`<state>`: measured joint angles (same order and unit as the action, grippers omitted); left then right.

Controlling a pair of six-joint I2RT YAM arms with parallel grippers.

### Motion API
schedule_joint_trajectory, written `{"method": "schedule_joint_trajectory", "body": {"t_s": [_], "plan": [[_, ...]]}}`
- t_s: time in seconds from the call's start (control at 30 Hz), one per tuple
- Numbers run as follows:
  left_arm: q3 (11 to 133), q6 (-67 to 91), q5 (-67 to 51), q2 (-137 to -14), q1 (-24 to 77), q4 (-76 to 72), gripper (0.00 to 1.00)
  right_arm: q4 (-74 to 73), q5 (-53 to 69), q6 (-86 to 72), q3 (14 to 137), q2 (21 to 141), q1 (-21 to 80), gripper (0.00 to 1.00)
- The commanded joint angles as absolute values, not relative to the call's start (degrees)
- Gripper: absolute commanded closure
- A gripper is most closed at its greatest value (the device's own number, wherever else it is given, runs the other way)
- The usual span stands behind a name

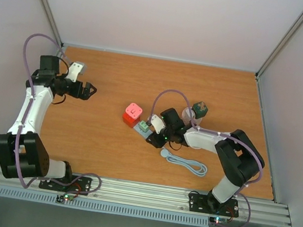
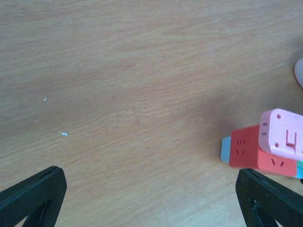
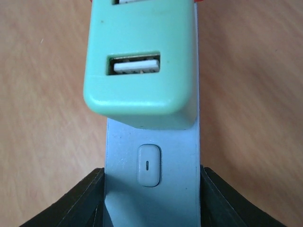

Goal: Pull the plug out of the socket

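The socket [image 3: 180,156] is a pale blue-grey strip lying flat near the middle of the worktop [image 1: 116,80], with a small rounded button [image 3: 149,165] on its top face. Just past the button, a mint-green plug [image 3: 142,47] stands seated in the socket, USB ports in its top face. Beyond it a red plug [image 2: 253,153] sits on the socket, with a pink block [image 2: 281,135] stacked on top. The button end lies clamped between the fingers of the right end effector [image 3: 151,203].
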<state>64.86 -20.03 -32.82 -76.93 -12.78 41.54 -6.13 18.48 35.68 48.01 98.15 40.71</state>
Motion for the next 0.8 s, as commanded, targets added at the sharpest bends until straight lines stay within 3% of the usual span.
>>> {"method": "schedule_joint_trajectory", "body": {"t_s": [0.0,0.4,0.77], "plan": [[63.34,-23.5,-35.91,-75.74,-12.11,41.13,0.0,-14.49,22.06,46.08,43.05,95.41,40.16,0.63],[64.15,-47.41,-43.42,-76.3,-6.17,56.77,0.01,-23.67,29.79,64.7,42.01,94.51,32.4,0.64],[62.06,-53.2,-46.46,-77.56,1.29,58.29,0.02,-28.4,33.44,79.08,42.13,94.66,27.75,0.6]]}}
